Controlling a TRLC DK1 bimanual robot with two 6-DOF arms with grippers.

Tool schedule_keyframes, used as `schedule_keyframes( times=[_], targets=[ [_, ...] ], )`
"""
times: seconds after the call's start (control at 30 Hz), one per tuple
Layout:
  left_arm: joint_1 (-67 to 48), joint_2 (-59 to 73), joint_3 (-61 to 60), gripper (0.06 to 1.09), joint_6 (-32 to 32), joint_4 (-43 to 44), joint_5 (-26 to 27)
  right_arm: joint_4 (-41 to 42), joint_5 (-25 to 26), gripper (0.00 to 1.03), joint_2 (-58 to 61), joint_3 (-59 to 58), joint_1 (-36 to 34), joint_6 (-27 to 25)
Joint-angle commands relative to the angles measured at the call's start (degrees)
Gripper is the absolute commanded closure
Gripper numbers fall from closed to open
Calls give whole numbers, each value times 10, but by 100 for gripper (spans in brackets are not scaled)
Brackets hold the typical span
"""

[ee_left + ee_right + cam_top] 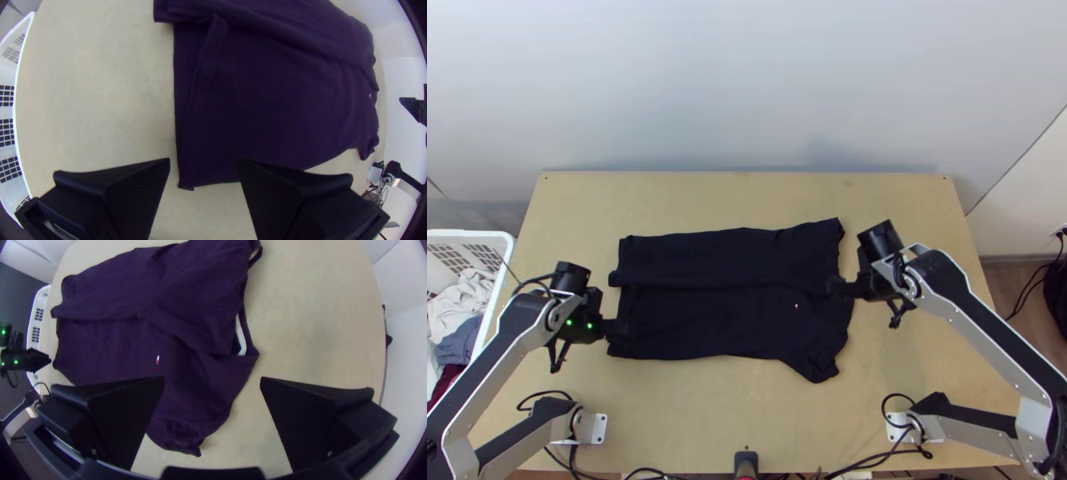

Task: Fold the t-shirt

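A dark t-shirt [739, 320] lies across the middle of the table, its far long side folded over lengthwise and a sleeve sticking out at the near right. At its left end, the hem side, stands my left gripper [617, 327]; my right gripper [839, 288] is over the collar end. In the left wrist view my left gripper [203, 166] is open, with a hem corner of the shirt [267, 102] between its fingers' directions, not gripped. My right gripper [212, 384] is open too, above the shirt's [187, 386] collar edge, where a white strip shows.
A white laundry basket [503, 240] with clothes in it stands at the left of the table [747, 448]. Bare wood surrounds the shirt. Cables and a small black device [745, 462] lie at the near edge.
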Motion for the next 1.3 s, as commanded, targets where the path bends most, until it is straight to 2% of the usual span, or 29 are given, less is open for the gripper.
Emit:
schedule_keyframes(
  times=[0.0, 0.23, 0.37, 0.4, 0.47, 0.57, 0.9, 1.27],
  targets=[
    [-44, 16, -26, 34, -18, 10, -27, -58, -2, 3, -17, -7, 70, 0],
    [-57, 38, -45, 34, -22, 37, -64, -71, -3, 3, -32, -28, 103, 0],
    [-56, 40, -46, 35, -24, 38, -64, -73, -9, 4, -40, -46, 114, 0],
    [-56, 41, -46, 39, -26, 40, -64, -74, -12, 4, -42, -51, 119, 0],
    [-56, 41, -54, 60, -33, 61, -64, -87, -17, 6, -42, -57, 134, -3],
    [-67, 33, -63, 105, -23, 106, -64, -107, -25, 6, -38, -60, 156, -12],
    [-72, 18, -57, 105, -34, 113, -64, -105, -54, 6, 12, -107, 241, -9],
    [-51, 1, -62, 105, -22, 100, -65, -61, -80, 7, 57, -143, 264, 3]
  ],
)
